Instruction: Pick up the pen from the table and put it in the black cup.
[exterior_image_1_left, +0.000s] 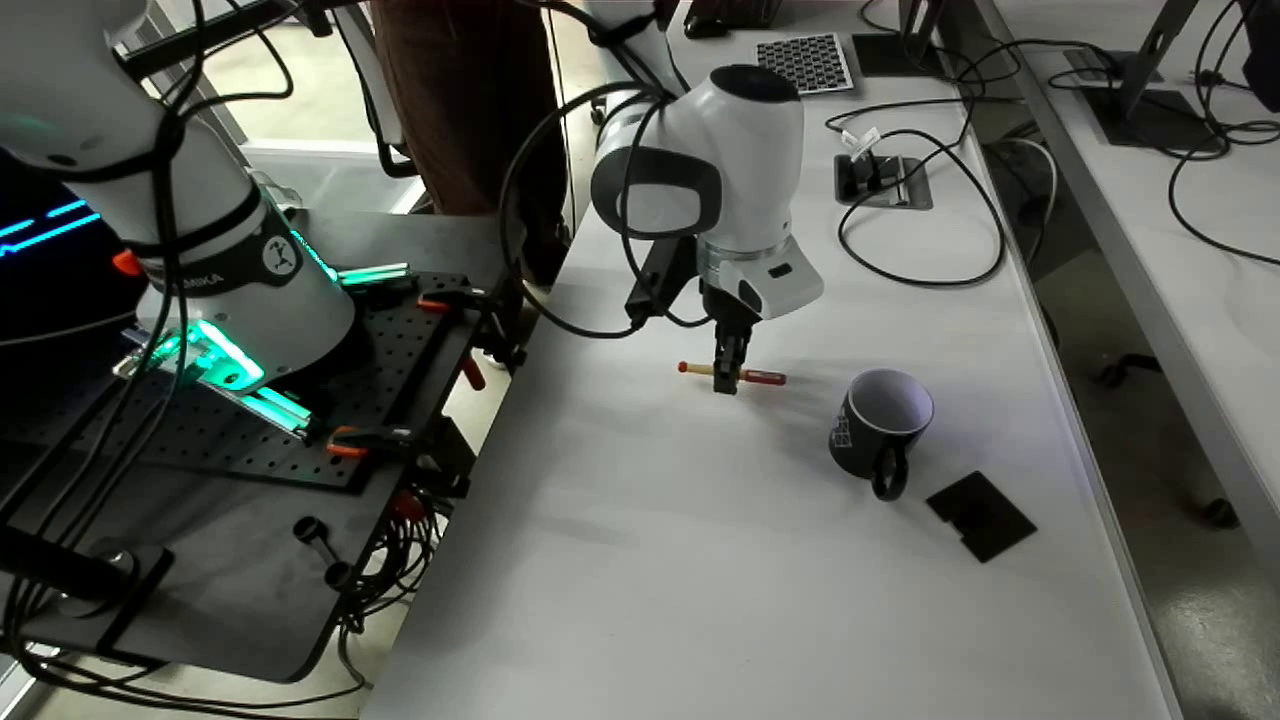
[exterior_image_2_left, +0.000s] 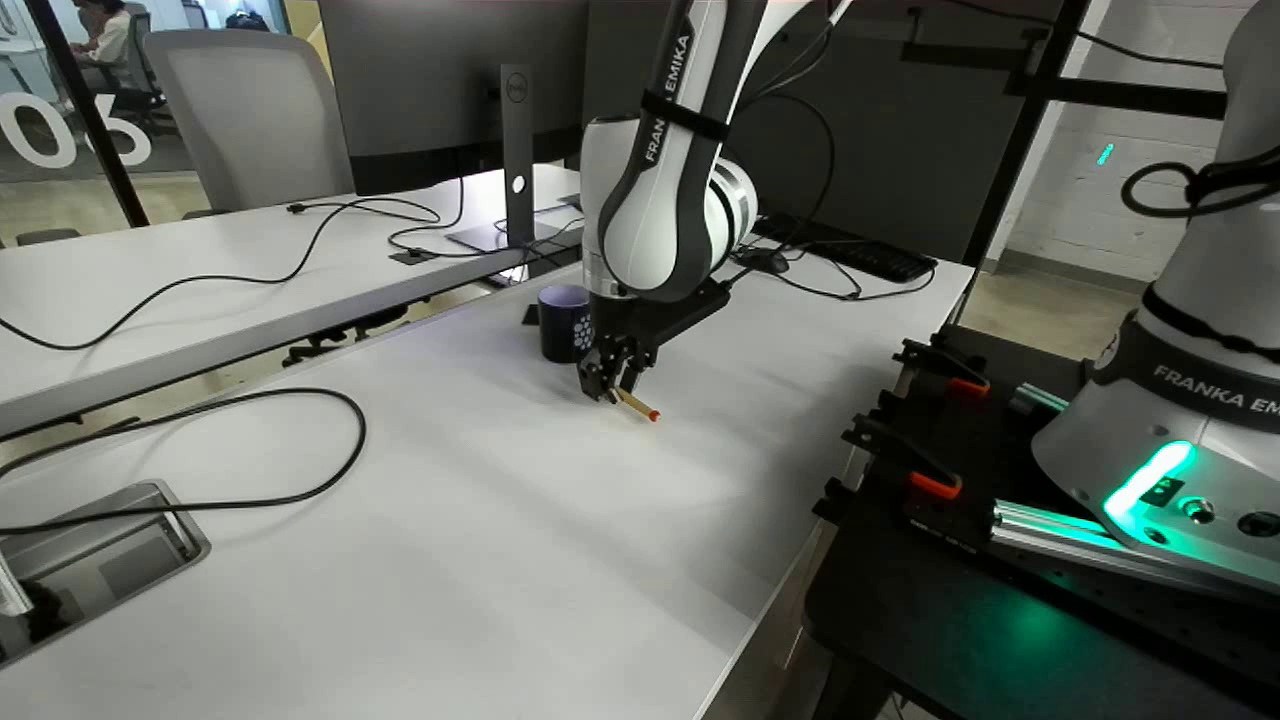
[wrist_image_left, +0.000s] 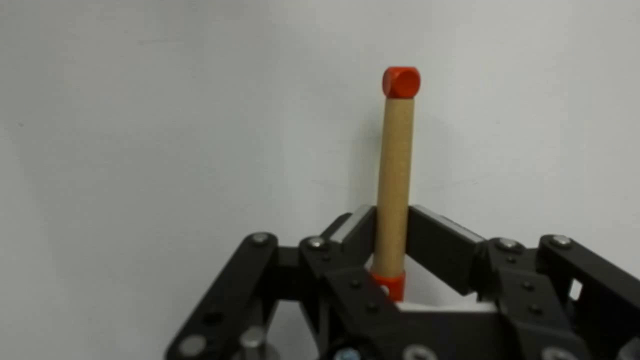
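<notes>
The pen is a thin tan stick with red-orange ends. It shows in both exterior views (exterior_image_1_left: 765, 377) (exterior_image_2_left: 638, 404) and in the wrist view (wrist_image_left: 397, 150). My gripper (exterior_image_1_left: 727, 384) is shut on the pen's middle, with a fingertip touching each side; it also shows in an exterior view (exterior_image_2_left: 604, 388) and the wrist view (wrist_image_left: 392, 225). The pen lies roughly level, at or just above the table (exterior_image_1_left: 600, 560); I cannot tell which. The black cup (exterior_image_1_left: 858, 445) stands upright beside the gripper, handle visible, pale inside; it also shows in an exterior view (exterior_image_2_left: 557, 335). It is outside the wrist view.
A flat black square piece (exterior_image_1_left: 985, 517) lies beside the cup near the table edge. A metal socket box (exterior_image_1_left: 905, 185) and a looped black cable (exterior_image_1_left: 985, 280) lie farther along the table. A keyboard (exterior_image_1_left: 805, 63) is at the table's end. A second desk (exterior_image_2_left: 130, 260) stands alongside.
</notes>
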